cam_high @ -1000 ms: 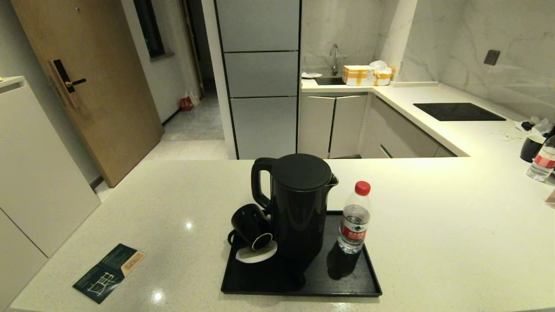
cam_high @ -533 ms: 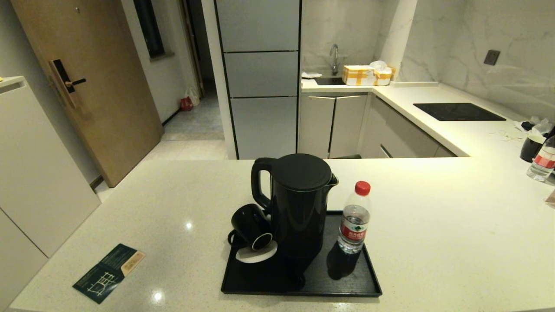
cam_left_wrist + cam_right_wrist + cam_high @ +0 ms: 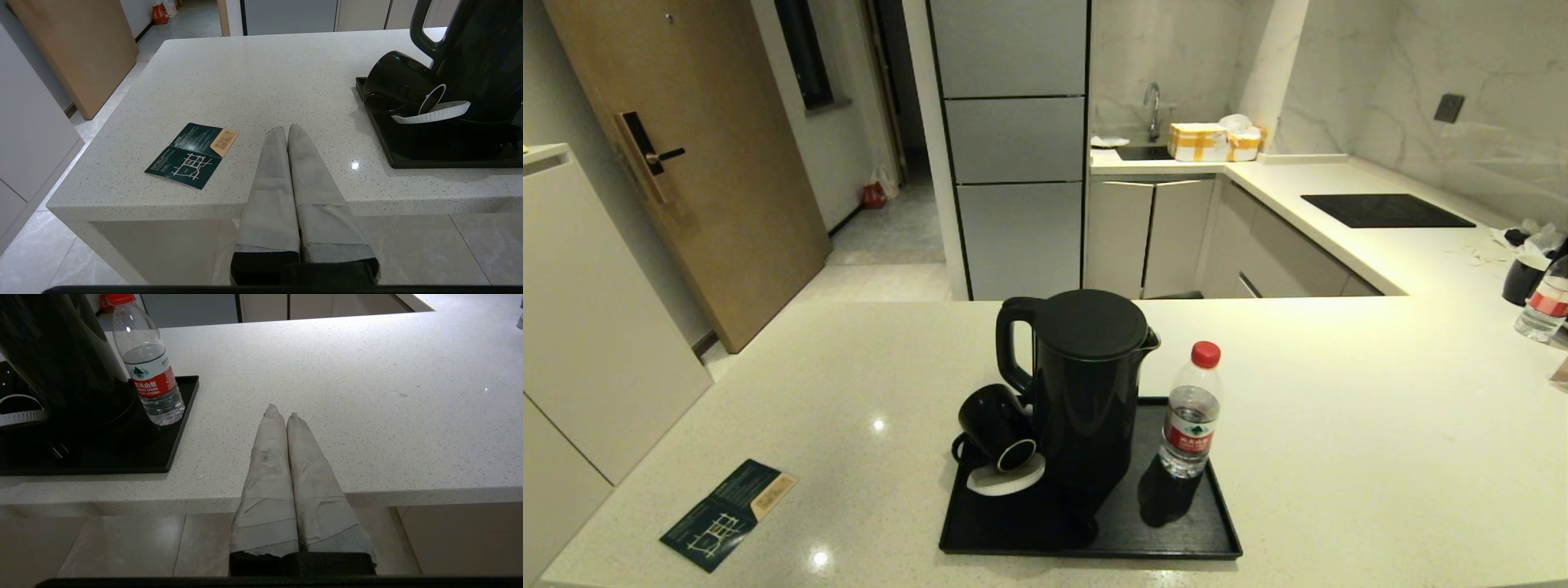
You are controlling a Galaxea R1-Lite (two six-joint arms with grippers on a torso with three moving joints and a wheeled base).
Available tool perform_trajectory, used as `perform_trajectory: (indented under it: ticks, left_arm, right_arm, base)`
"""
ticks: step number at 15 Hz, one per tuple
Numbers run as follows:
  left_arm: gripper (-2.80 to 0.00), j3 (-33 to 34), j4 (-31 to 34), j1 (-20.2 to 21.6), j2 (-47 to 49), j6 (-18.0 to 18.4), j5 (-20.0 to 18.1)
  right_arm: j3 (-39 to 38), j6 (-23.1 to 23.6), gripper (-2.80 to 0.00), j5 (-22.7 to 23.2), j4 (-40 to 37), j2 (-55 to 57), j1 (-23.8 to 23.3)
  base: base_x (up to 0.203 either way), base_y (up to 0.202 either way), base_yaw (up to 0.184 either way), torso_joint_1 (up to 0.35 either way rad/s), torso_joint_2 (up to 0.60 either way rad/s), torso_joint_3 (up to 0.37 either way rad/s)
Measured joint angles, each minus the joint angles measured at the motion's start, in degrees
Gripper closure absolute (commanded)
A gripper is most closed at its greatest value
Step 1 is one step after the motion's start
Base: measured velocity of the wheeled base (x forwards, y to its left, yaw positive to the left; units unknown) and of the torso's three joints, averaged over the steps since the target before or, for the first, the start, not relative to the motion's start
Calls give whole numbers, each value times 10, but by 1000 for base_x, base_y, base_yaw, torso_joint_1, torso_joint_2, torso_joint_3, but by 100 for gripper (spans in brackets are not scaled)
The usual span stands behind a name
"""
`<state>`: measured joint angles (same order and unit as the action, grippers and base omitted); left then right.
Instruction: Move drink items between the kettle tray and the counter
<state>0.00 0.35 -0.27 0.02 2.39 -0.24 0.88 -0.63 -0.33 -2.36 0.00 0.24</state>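
A tall black kettle stands on the flat black kettle tray in the middle of the cream counter. Left of the kettle a small black cup lies tipped on a white saucer at the tray's left edge. A clear bottle with a red cap stands upright on the tray's right side. My left gripper is shut and empty, over the counter's near edge left of the tray. Shut and empty too, my right gripper hovers right of the tray. Neither arm shows in the head view.
A dark green leaflet lies near the counter's front left corner. At the far right stand another black cup and another bottle. A black hob panel sits in the side worktop, with a sink and boxes behind.
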Motion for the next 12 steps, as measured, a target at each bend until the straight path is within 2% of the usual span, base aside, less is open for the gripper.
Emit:
perform_trajectory:
  ticks: [12]
  left_arm:
    - [0,0,0,0,0,0,0]
  right_arm:
    - [0,-1,0,0,-1,0,0]
  base:
    - [0,0,0,0,0,0]
